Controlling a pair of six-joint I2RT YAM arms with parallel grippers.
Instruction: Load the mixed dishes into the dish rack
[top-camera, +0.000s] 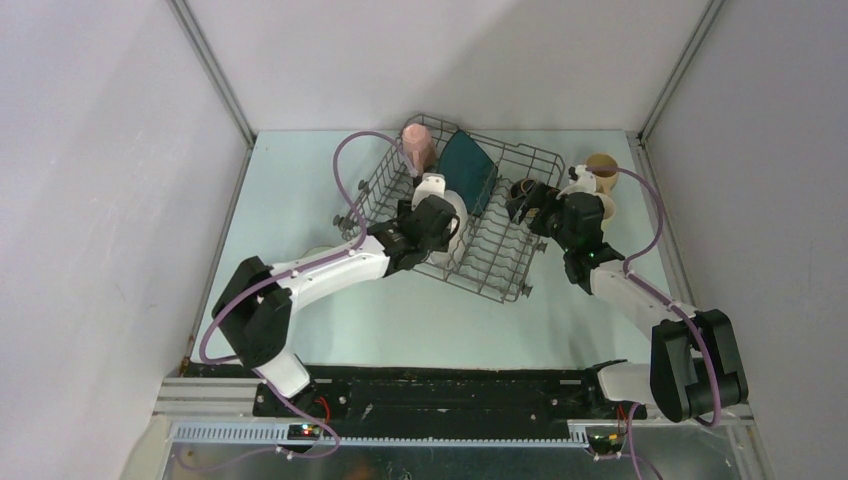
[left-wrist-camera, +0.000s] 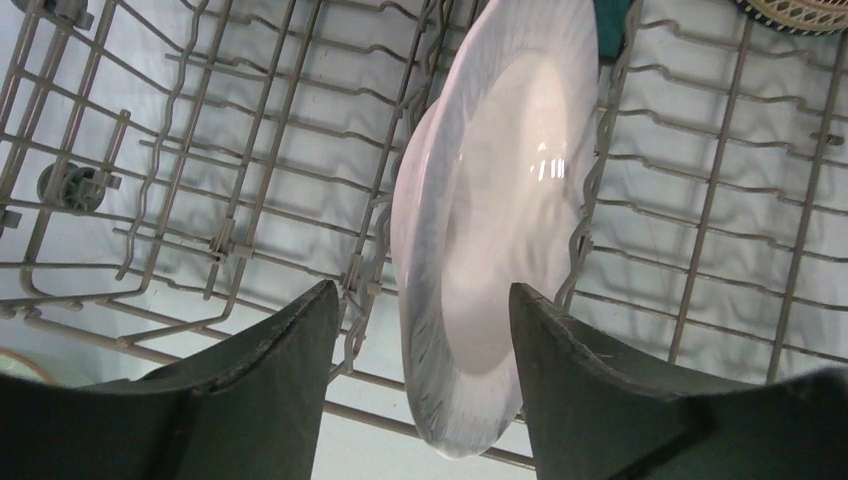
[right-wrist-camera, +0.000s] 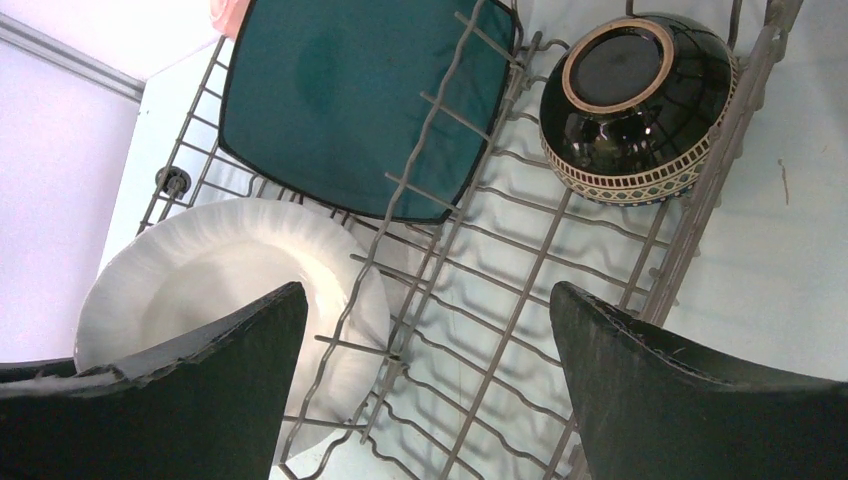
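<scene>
The grey wire dish rack (top-camera: 492, 289) stands mid-table. A white round plate (left-wrist-camera: 500, 200) stands on edge between its tines. My left gripper (left-wrist-camera: 420, 290) is open, with one finger on each side of the plate's lower rim. The plate also shows in the top view (top-camera: 448, 212) and the right wrist view (right-wrist-camera: 200, 270). A dark teal square plate (right-wrist-camera: 350, 100) leans in the rack behind it. A pink mug (top-camera: 418, 145) sits at the rack's far corner. A dark brown bowl (right-wrist-camera: 640, 95) lies tilted at the rack's right edge. My right gripper (right-wrist-camera: 428, 290) is open and empty above the rack floor near the bowl.
A tan mug (top-camera: 601, 165) and a white dish (top-camera: 607, 206) sit on the table right of the rack, beside my right arm. A pale dish (top-camera: 318, 253) shows partly under my left arm. Grey walls close in the table on the left, right and back.
</scene>
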